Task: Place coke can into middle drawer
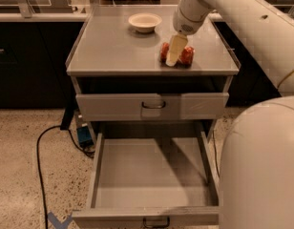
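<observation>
The coke can point(186, 55), red, lies on its side on the grey cabinet top point(113, 51) near the right front edge. My gripper point(175, 50), cream-coloured, hangs from the white arm right over the can's middle and hides part of it. The middle drawer point(152, 173) is pulled wide open below, grey and shallow, with nothing in it. Its dark loop handle point(155, 221) shows at the bottom edge.
A round cream bowl point(144, 21) stands at the back of the cabinet top. A closed grey drawer front point(152, 106) sits above the open drawer. A black cable point(42, 166) and a blue box point(84, 135) lie on the speckled floor at the left. The robot's white body point(261, 166) fills the lower right.
</observation>
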You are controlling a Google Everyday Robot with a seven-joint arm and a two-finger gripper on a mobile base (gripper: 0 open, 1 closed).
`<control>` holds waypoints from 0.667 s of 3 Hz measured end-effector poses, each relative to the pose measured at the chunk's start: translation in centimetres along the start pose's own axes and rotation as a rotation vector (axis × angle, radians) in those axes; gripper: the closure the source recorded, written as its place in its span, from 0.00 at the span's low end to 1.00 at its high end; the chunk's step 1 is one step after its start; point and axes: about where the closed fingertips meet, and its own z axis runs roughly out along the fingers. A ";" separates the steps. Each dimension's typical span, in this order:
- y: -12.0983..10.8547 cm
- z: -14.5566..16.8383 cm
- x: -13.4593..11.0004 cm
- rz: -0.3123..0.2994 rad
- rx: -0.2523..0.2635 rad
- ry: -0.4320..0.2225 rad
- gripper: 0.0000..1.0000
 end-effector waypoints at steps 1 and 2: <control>0.1 0.0 0.0 -0.001 -0.001 0.000 0.00; 0.3 1.0 1.0 0.023 -0.031 0.030 0.00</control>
